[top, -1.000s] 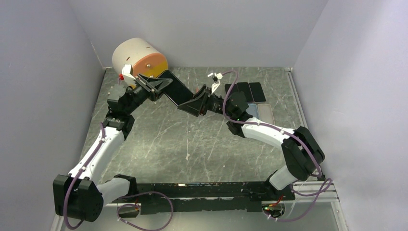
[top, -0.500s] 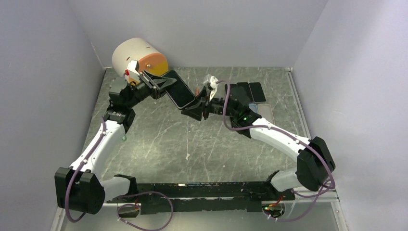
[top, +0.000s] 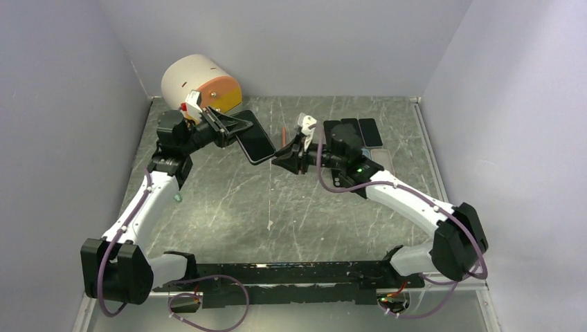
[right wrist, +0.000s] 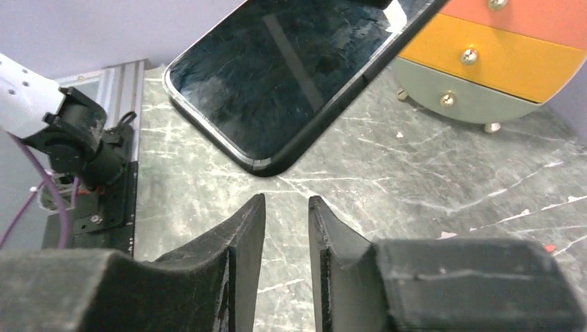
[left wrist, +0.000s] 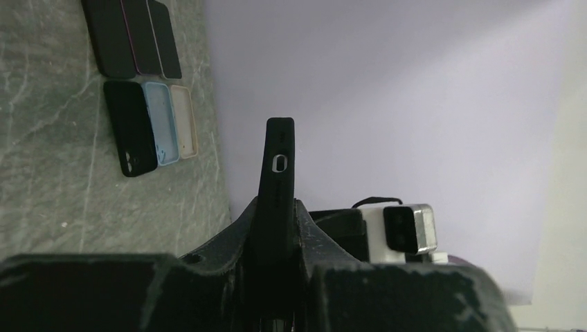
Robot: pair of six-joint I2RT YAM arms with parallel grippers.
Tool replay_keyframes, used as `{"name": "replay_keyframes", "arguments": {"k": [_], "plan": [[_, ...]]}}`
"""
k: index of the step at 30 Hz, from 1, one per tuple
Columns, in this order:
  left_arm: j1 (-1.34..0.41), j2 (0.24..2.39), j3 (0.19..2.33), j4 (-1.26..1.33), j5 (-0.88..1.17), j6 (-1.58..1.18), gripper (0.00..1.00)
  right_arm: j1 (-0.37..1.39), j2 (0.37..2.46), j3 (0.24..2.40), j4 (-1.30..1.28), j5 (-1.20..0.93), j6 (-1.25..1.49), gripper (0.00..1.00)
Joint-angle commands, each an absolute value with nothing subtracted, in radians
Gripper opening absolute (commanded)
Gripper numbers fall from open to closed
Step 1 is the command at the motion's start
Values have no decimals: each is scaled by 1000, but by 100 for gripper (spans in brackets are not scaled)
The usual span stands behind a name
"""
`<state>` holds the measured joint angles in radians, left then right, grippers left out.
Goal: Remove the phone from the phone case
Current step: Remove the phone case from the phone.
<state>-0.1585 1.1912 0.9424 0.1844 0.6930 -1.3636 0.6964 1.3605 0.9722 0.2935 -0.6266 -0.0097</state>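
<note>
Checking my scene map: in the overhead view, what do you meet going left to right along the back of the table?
In order: round drawer unit → cased phone → right pincer → row of spare phone cases.

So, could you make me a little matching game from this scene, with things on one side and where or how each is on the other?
1 phone
2 round drawer unit
3 spare cases
4 right gripper

A back left corner of the table
B lying flat in rows, back right
C empty, fingers slightly apart
D clamped in the left gripper, off the table

Pairs: 1-D, 2-A, 3-B, 4-C
</note>
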Motion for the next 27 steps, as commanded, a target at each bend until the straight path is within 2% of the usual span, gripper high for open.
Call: {"name": "replay_keyframes", "arguments": {"k": [1,6,10,21,27], "plan": [[-126,1195,1012,311,830,-1246,3,637,1260,965,273,-797,31,37],[-126,1212,1068,316,935,-1140,3,624,1253,1011,217,-934,66,53],[-126,1216,1100,297,994,-1080,3,624,1284,1055,226,-984,104,57],[-127,1204,1110,319,1076,-1075,2,631,1380,1146,284,-1075,189,55],[-132,1206,1116,343,1100,-1087,3,640,1424,1170,324,-1098,229,50]]}}
